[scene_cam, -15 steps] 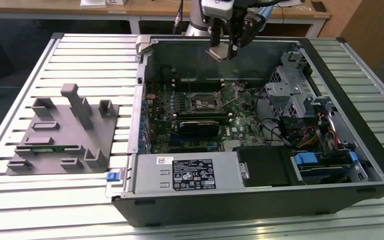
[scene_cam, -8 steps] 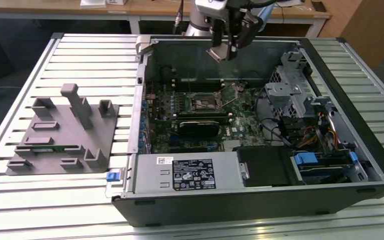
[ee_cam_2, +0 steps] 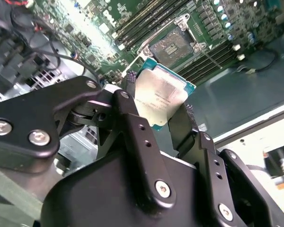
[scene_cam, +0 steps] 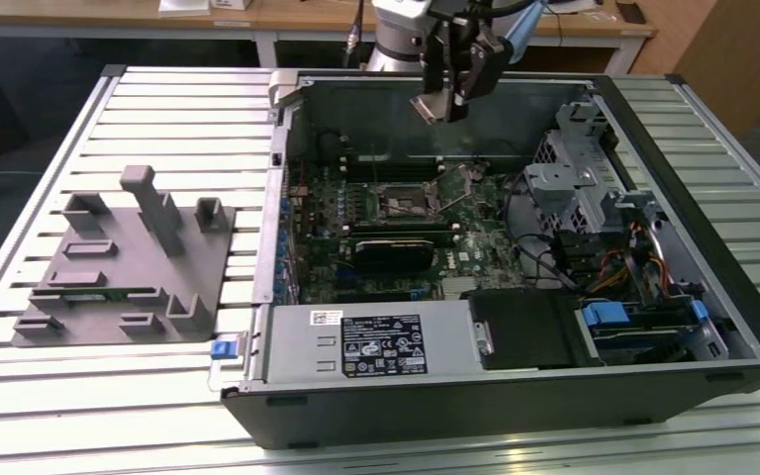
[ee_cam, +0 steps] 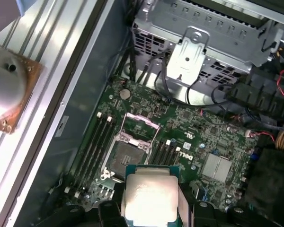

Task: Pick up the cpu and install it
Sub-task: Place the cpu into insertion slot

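Gripper (scene_cam: pixel 449 103) is closed on the cpu (ee_cam_2: pixel 161 97), holding it above the motherboard socket (ee_cam: pixel 128 153) inside the computer case (scene_cam: pixel 486 411).

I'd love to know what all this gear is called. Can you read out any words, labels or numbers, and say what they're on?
No text here can be read for certain.
cpu, held in the gripper: faint print on its top, blurred.
Black label on the metal box: white print, too small.
White sticker on the same box: too small.
Motherboard: tiny white marks, unreadable.
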`<state>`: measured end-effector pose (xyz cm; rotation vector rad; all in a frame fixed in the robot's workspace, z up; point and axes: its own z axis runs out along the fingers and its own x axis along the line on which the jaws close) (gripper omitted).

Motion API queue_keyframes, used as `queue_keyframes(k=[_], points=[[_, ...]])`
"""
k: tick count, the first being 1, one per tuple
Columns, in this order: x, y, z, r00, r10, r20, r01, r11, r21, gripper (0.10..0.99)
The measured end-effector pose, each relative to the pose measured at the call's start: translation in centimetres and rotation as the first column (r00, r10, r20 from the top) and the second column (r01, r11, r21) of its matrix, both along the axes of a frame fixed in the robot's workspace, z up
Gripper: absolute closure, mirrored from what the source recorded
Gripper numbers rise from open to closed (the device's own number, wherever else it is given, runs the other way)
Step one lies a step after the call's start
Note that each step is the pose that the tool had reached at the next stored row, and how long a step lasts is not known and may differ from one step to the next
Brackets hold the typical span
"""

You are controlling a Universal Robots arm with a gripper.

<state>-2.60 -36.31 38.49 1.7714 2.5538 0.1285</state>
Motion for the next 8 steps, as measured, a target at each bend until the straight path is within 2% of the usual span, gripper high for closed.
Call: queue_keyframes(k=[8], points=[[-0.01, 0.0, -0.11, 0.9938, -0.111, 0.0, 0.111, 0.9938, 0.0, 0.557]])
